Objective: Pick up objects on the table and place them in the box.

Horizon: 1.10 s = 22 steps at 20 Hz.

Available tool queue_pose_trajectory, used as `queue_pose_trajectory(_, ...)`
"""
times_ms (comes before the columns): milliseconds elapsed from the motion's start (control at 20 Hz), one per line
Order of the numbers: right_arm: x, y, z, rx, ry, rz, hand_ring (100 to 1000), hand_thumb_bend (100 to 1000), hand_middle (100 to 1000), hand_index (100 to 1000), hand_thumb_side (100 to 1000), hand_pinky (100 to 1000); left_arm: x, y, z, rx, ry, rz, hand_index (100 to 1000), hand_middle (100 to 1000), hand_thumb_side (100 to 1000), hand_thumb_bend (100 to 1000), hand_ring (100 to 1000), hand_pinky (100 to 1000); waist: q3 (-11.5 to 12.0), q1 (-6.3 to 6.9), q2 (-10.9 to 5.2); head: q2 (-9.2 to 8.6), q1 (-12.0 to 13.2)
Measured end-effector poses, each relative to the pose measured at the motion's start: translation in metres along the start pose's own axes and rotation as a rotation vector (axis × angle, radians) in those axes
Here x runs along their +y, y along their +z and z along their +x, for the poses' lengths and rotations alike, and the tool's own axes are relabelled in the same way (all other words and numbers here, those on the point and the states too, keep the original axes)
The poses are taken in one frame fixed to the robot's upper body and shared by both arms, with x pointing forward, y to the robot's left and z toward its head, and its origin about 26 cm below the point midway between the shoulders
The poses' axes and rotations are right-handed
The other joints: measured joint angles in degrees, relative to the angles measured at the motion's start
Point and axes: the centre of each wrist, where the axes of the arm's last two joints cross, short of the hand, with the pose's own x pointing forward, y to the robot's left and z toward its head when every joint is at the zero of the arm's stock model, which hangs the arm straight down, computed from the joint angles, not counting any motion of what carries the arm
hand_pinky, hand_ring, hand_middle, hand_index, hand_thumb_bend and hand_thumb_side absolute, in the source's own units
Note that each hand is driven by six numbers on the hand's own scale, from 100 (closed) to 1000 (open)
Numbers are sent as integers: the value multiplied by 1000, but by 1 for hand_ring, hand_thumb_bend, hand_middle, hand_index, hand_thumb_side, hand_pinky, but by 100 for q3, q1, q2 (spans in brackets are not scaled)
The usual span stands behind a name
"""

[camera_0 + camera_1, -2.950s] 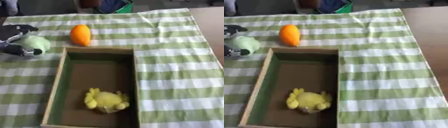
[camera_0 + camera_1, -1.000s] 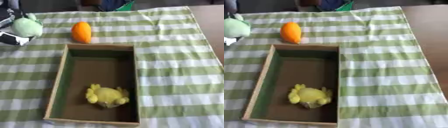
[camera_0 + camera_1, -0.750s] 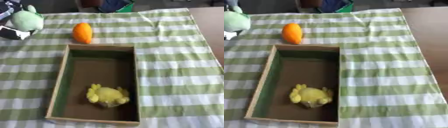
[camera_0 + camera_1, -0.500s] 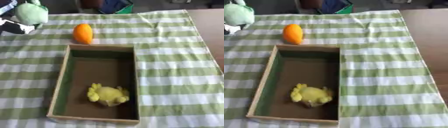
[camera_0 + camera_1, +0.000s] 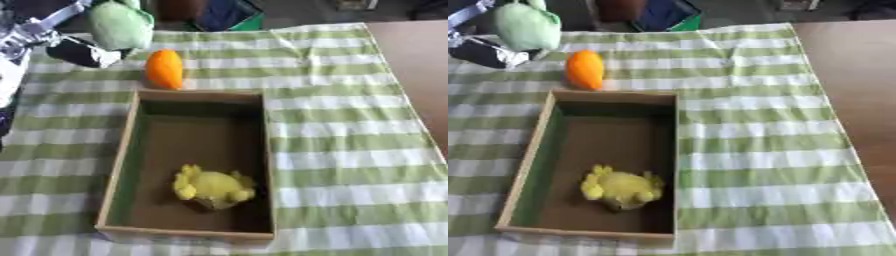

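My left hand (image 5: 79, 50) is raised at the upper left, above the cloth, with its fingers curled round a pale green soft toy (image 5: 120, 24). An orange fruit-shaped object (image 5: 164, 69) stands on the cloth just beyond the far edge of the wooden box (image 5: 263, 150). Inside the box, near its front, lies a yellow plush toy (image 5: 213, 186). The green toy hangs up and to the left of the box's far left corner. My right hand shows in neither view.
A green and white checked cloth (image 5: 350, 130) covers the table; bare brown tabletop (image 5: 859, 75) runs along the right side. Dark blue and green things (image 5: 226, 14) lie past the table's far edge.
My left hand has lifted the green toy off the cloth and carried it up and rightward, toward the box's far end. The camera has shifted a little too.
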Motion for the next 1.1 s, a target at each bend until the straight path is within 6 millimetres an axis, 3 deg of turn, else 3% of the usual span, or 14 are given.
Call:
queue_pose_trajectory(350,0,0,0,-6,-3,-6,752,100,615,861,878,737,-21,-11,20,-94,-18,-56,585,555,246,100,605,420,24,4,-29,35,-15)
queue_pose_trajectory(1100,1,0,0,-9,-4,-4,750,100,610,859,874,734,-69,-22,32,-134,-1,-227,612,547,244,100,595,403,6,-23,1,52,-96)
